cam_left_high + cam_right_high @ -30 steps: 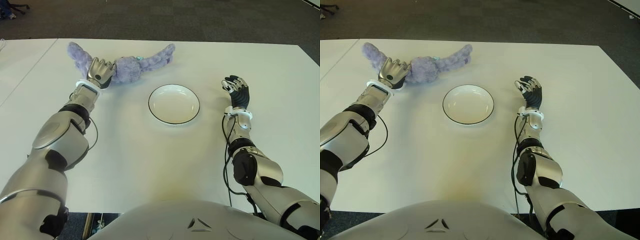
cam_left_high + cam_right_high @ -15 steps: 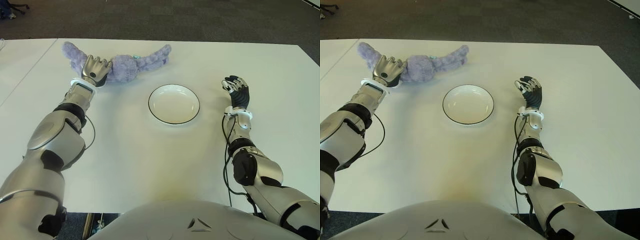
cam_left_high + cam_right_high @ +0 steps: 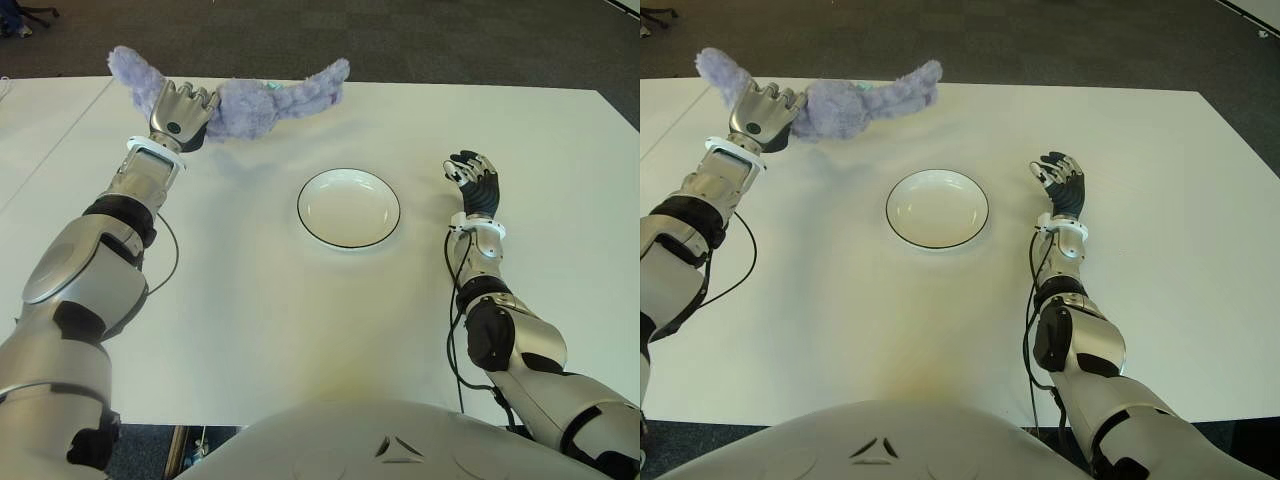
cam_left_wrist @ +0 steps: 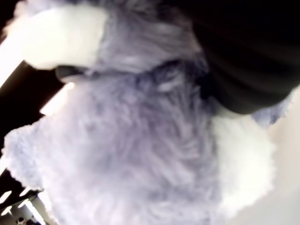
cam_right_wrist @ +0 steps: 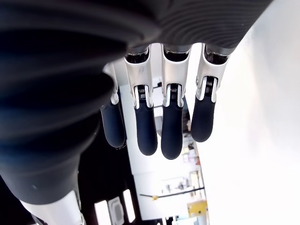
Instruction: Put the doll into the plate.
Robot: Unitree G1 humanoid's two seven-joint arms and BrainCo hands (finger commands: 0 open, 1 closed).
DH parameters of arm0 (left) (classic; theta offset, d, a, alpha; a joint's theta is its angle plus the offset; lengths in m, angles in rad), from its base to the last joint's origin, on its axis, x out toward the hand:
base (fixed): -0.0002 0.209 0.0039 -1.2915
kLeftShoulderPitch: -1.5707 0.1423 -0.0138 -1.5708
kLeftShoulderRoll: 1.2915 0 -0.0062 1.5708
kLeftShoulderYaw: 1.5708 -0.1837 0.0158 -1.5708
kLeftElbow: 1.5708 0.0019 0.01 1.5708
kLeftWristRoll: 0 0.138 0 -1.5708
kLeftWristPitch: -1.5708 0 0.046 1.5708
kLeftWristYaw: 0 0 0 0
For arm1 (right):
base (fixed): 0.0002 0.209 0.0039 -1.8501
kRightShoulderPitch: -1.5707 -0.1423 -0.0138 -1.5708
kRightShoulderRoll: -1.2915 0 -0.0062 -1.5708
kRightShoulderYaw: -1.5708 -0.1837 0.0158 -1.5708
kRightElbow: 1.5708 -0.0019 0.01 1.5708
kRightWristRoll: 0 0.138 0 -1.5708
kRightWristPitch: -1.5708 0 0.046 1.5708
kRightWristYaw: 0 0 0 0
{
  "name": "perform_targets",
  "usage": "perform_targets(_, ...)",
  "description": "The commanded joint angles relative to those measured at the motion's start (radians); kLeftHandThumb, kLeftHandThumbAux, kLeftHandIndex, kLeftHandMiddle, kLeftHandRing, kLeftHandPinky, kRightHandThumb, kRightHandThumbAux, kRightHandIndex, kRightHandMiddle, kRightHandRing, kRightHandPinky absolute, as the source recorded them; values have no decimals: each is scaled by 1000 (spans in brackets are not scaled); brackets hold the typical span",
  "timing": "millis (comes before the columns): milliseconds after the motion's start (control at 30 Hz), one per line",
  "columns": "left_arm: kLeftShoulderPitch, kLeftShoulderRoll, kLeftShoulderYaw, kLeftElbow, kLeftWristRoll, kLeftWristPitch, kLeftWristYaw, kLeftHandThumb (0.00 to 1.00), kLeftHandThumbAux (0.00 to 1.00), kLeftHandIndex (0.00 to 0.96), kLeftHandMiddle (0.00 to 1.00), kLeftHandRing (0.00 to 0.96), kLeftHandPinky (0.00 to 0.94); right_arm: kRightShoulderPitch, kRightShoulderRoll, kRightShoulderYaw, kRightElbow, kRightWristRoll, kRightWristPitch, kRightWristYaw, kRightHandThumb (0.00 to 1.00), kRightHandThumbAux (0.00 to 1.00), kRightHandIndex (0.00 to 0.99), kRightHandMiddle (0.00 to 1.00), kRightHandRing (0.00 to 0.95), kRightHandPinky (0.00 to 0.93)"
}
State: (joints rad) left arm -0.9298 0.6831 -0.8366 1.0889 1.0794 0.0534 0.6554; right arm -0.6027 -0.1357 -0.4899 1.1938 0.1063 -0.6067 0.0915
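A fluffy purple doll (image 3: 250,100) with long limbs hangs above the far left of the white table (image 3: 300,320), lifted off the surface. My left hand (image 3: 178,115) is shut on the doll's body; purple and white fur (image 4: 140,154) fills the left wrist view. The white plate (image 3: 348,207) with a dark rim sits empty at the table's middle, to the right of the doll and nearer to me. My right hand (image 3: 473,180) shows right of the plate, fingers (image 5: 171,126) relaxed and holding nothing.
A seam (image 3: 60,140) splits the table at the far left. Dark carpet (image 3: 400,40) lies beyond the far edge.
My left hand has risen with the doll, lifting it off the table and slightly farther away. The right hand and plate have not moved.
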Motion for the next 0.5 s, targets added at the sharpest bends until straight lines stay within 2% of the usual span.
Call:
perform_targets(33,43,47,67,-226,12,42,32,727,699,442,830,851,870,229,118,-18,148,34,91,-13,82,818,318,361,385,367)
perform_targets(200,67,67,101,-324,21,50,3,729,697,442,830,851,876,227,120,-16,148,33,92,-16,75,816,321,362,382,363)
perform_targets(500,82,66,147,-381,12,27,15,731,695,443,825,833,859,227,119,-12,148,29,91,-22,54,820,322,366,376,346)
